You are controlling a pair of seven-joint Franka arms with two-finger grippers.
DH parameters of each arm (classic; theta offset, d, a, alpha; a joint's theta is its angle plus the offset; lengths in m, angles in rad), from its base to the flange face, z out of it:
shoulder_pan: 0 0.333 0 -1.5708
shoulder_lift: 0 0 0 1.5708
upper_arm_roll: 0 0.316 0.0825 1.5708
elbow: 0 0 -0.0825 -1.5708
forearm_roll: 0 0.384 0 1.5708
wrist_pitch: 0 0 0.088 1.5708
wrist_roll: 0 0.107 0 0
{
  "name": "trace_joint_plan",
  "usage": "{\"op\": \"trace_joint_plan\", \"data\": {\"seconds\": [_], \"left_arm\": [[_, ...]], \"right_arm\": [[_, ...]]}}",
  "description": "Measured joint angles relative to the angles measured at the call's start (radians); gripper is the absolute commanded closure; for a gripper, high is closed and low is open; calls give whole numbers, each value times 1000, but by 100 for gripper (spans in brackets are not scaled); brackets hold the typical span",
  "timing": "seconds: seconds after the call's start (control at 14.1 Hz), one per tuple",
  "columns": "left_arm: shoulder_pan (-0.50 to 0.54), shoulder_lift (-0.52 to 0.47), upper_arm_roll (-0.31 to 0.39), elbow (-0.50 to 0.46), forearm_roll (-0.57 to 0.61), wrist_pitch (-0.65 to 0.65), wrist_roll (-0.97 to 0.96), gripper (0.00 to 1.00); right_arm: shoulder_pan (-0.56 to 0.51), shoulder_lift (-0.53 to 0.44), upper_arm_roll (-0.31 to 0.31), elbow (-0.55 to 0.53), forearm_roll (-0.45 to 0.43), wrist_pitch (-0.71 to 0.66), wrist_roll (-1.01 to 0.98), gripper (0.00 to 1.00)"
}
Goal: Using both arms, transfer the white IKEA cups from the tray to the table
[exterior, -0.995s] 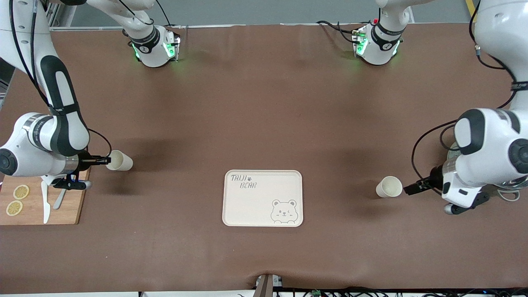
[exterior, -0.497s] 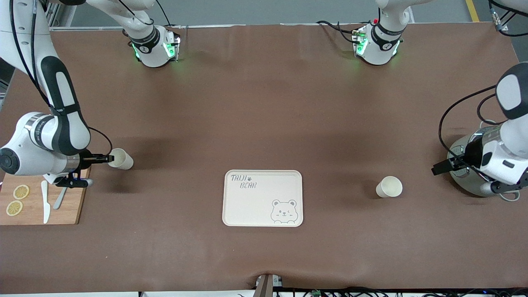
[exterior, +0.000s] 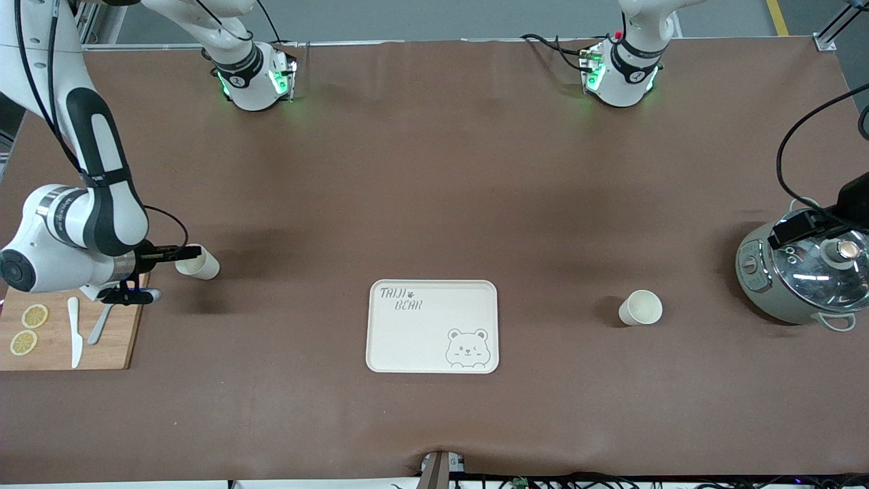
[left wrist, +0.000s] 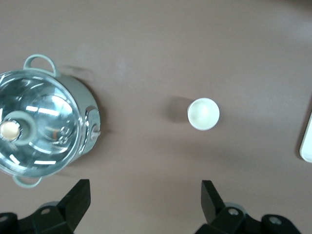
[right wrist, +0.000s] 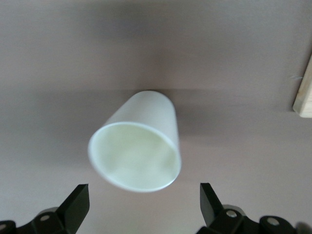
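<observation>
Two white IKEA cups stand upright on the brown table. One cup (exterior: 640,308) is toward the left arm's end, beside the bear tray (exterior: 432,356); it also shows in the left wrist view (left wrist: 203,113). The other cup (exterior: 201,265) is toward the right arm's end and fills the right wrist view (right wrist: 136,146). My right gripper (exterior: 193,252) is open just over this cup's rim, with the fingers (right wrist: 78,200) apart and empty. My left gripper (exterior: 781,236) is open and empty, high over the grey-green pot (exterior: 804,275), well away from its cup.
The pot with glass lid (left wrist: 39,129) stands at the left arm's end. A wooden cutting board (exterior: 68,350) with lemon slices and a knife lies at the right arm's end, beside the right gripper; its corner shows in the right wrist view (right wrist: 304,92).
The left arm has pulled back from its cup and risen toward the pot at its end of the table. The right gripper has shifted slightly forward over its cup.
</observation>
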Motion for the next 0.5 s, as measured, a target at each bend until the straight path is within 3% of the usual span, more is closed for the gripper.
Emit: {"op": "trace_joint_plan", "data": {"seconds": [0.21, 0.5], "left_arm": [[0, -15, -1, 43, 0, -67, 31, 0], [10, -16, 0, 71, 0, -99, 74, 0]], "right_arm": [[10, -6, 5, 139, -24, -66, -5, 0], [5, -25, -3, 413, -34, -343, -5, 0]]}}
